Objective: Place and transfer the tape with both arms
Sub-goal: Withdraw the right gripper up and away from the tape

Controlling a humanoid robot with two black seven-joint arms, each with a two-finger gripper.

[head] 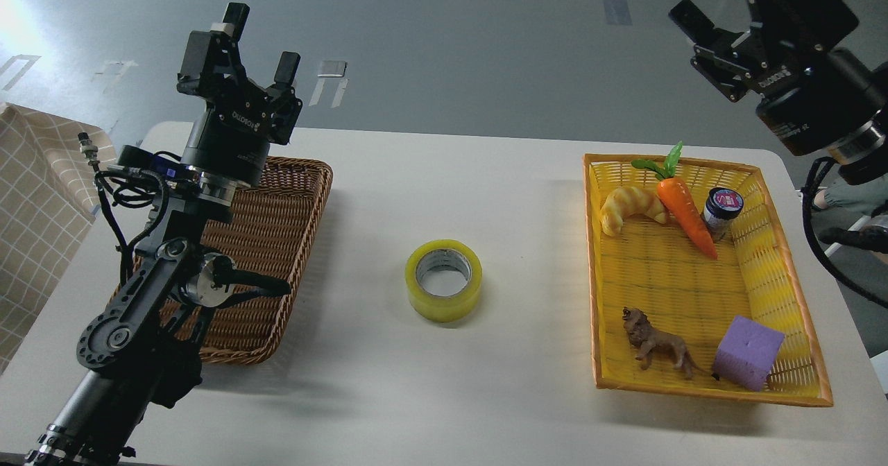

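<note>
On the table [513, 195]: glossy yellow tape [443, 280], flat, round.
Left claw [258, 41]: spread, empty.
Right claw [718, 26]: spread, empty.

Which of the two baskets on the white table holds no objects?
The brown wicker basket on the left; no objects show inside it, though the left arm hides part. The yellow plastic basket holds toys.

Grey floor [451, 43], white table [430, 397], checked cloth [35, 195]

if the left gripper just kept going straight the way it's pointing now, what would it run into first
Probably nothing. The left gripper is open and points up and away, past the table's far edge; only bare floor lies behind it, though depth is hard to judge. The tape sits well off that line.
</note>
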